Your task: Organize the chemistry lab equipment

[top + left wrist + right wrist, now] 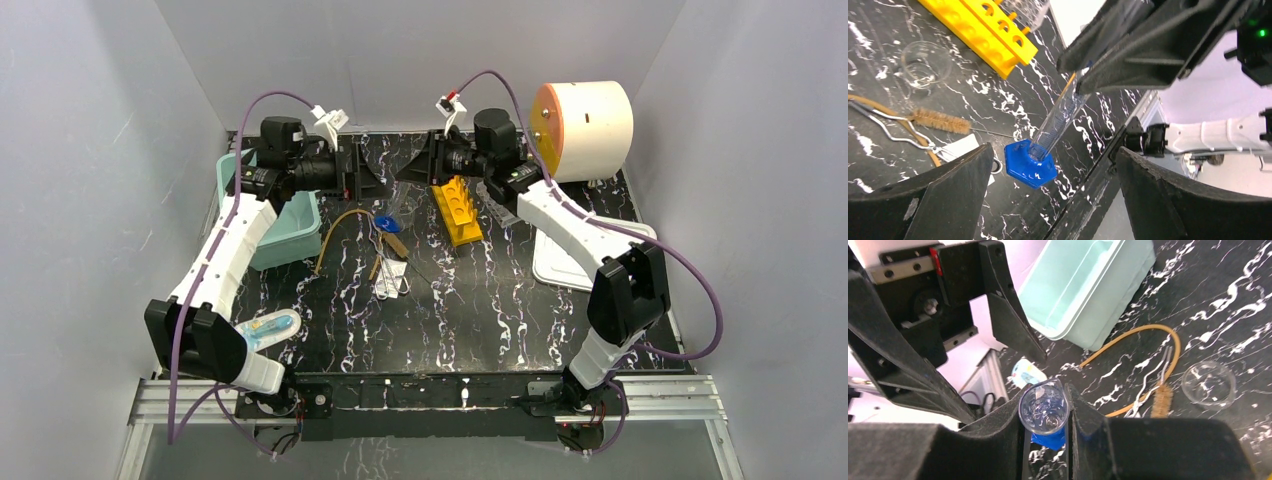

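Observation:
A clear measuring cylinder (1057, 117) with a blue hexagonal foot (1030, 164) hangs tilted over the black marble table. My right gripper (1045, 402) is shut on its upper rim (1044, 409). My left gripper (1052, 157) faces it from the left, open, with its fingers (955, 192) wide apart and touching nothing. In the top view both grippers meet at the back middle, left gripper (355, 172) and right gripper (422, 165), above the blue foot (386, 224). On the table lie a yellow rack (980, 30), a glass beaker (925, 62), a bristle brush (942, 121), wire tongs (888, 127) and an amber tube (1143, 330).
A teal bin (290, 225) stands at the left under my left arm. A white drum with an orange face (585, 128) fills the back right corner, with a white tray (565, 262) in front of it. A small packet (270, 328) lies near the left arm's base.

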`<state>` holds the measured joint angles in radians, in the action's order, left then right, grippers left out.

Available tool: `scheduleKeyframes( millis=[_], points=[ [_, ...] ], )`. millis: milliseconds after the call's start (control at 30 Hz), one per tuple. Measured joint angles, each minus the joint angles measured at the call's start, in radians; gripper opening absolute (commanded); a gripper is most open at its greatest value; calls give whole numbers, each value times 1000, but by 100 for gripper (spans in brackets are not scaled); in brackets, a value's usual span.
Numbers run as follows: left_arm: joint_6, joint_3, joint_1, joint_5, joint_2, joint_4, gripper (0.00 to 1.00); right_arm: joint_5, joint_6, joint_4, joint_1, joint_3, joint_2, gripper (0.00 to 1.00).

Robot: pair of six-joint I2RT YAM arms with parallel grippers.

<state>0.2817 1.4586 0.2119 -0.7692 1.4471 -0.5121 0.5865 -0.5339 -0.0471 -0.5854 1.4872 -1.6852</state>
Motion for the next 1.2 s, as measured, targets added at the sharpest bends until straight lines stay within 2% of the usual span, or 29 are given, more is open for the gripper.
scheduleKeyframes(
  millis=[167,467,600,833,933,1200],
  points=[
    [-25,-20,38,-68,1,16,78,85,-102,1,37,-5,0,34],
    [-36,-24,95,-73,3,39,53,206,-229,-8,47,-5,-4,34],
    [-36,-32,101,-77,7,42,46,235,-268,-31,47,-11,-6,34],
    [-24,-33,112,-114,24,59,26,259,-296,-70,47,-19,-16,34],
    [-21,-29,118,-135,38,61,26,257,-311,-97,46,-26,-26,34],
    [-21,-25,124,-159,51,64,40,254,-354,-162,35,-27,-39,33]
  ],
)
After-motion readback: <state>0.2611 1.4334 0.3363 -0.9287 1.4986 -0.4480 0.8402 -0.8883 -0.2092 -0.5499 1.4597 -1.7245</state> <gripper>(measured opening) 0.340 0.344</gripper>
